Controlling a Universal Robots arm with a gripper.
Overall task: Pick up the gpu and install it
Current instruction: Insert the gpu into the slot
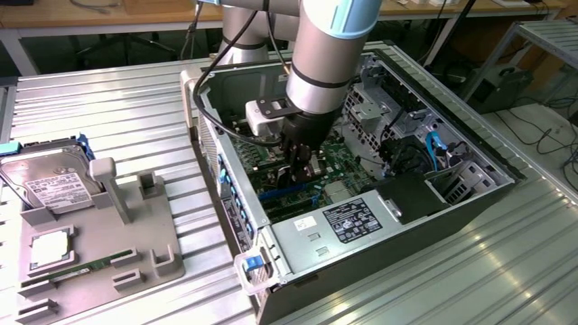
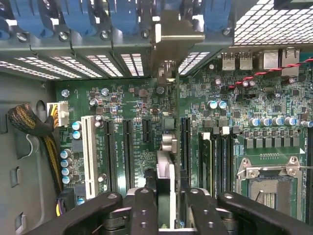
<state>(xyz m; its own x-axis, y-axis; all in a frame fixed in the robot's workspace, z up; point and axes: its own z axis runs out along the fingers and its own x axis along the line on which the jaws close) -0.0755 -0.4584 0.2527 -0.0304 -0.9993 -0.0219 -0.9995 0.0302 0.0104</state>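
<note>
Ribbed metal worktop (image 1: 108, 101) carries everything. Open computer case (image 1: 470, 196) lies on its side, filling the middle and the exterior view's right. Robot arm (image 1: 329, 61) drops in from 12 o'clock, into the case opening. Grey parts holder (image 1: 135, 237) sits on the worktop at 8 o'clock from the case, well apart from it. On the holder: silver hard drive (image 1: 45, 179) with white label at its 11 o'clock end, a square processor chip (image 1: 50, 249) nearer the middle, a narrow green memory stick (image 1: 86, 266) at the 6 o'clock side. Inside the case, green motherboard (image 2: 127, 98) with black expansion slots (image 2: 128, 152) and one white slot (image 2: 89, 154); grey power supply (image 1: 348, 223) with black label at the case's 6 o'clock. Hand (image 1: 302, 166) is low over the motherboard, fingers (image 2: 144, 210) clenched on the gpu (image 2: 166, 147). The card is held edge-on and upright, seen in the wrist view as a thin strip running from between the fingers toward the rear panel, its silvery bracket (image 2: 168, 36) lying against the slot openings beside the blue clips (image 2: 78, 14). Whether the card's edge is seated in a slot cannot be told.
</note>
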